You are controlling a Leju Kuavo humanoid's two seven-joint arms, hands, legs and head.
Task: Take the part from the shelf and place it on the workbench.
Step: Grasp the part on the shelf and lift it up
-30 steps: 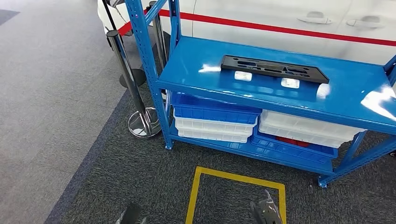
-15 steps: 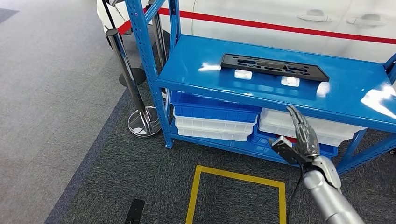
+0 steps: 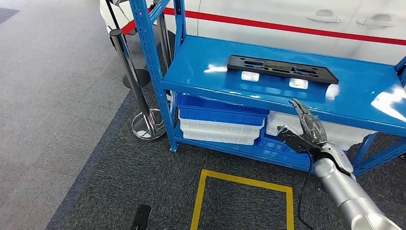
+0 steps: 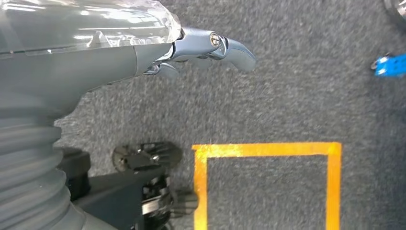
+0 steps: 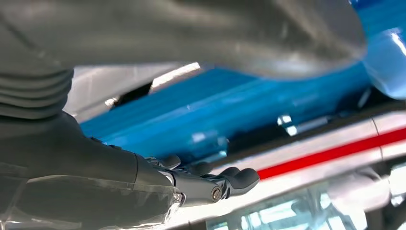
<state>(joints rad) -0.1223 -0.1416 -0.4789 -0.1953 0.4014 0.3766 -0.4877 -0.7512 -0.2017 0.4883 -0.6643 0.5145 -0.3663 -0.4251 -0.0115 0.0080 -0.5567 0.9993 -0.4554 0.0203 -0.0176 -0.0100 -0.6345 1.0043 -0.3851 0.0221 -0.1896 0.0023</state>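
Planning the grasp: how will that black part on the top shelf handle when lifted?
The black part looks flat, thin and full of cutouts, so probably light and fairly stiff. Being long, it may tilt if gripped at one end. On the glossy blue shelf it could slide when nudged.

Grey carpet (image 3: 143, 177) (yellow taped square (image 3: 242, 203)), chrome stanchion (image 3: 139, 96), white car (image 3: 287, 21)

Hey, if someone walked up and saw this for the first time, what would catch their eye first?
Probably the bright blue shelf with a long black part lying flat on its top level, in front of a white car behind a red barrier belt. Next, the robot's silver right hand, raised in front of the shelf's front edge with fingers apart and holding nothing. On the dark carpet below is a yellow taped square.
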